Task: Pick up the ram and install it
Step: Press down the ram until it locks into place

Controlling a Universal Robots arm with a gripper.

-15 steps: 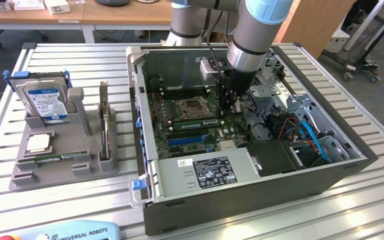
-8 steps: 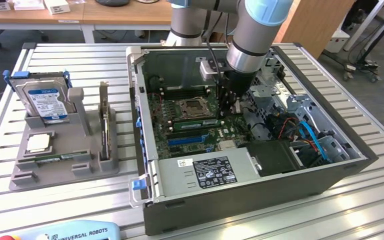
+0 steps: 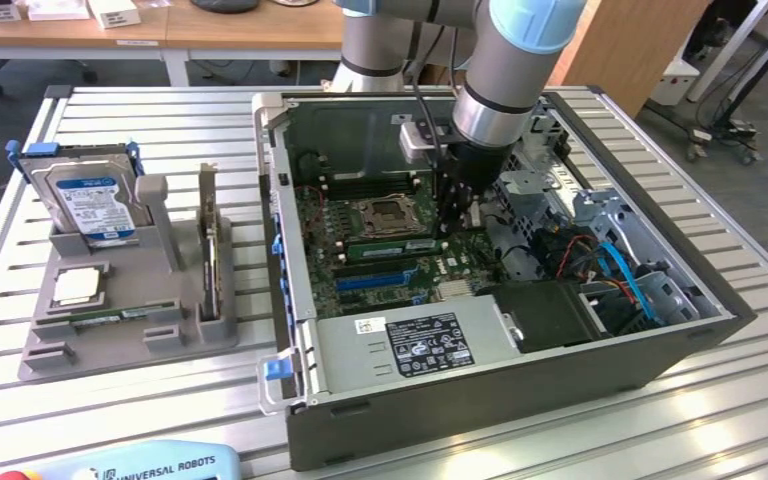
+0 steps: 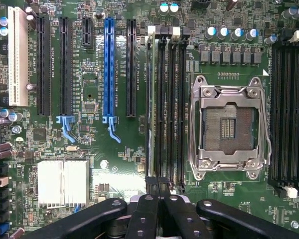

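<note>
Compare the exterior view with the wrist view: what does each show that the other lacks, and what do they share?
Exterior view adds: the arm reaching into the open computer case and, on the exterior view's left, a grey holder with the hard drive standing upright.
Wrist view adds: a white slot beside the black ones.
Shared: the empty CPU socket, the blue slot, the shut gripper, and the ram standing in a memory slot in line with its fingertips.
</note>
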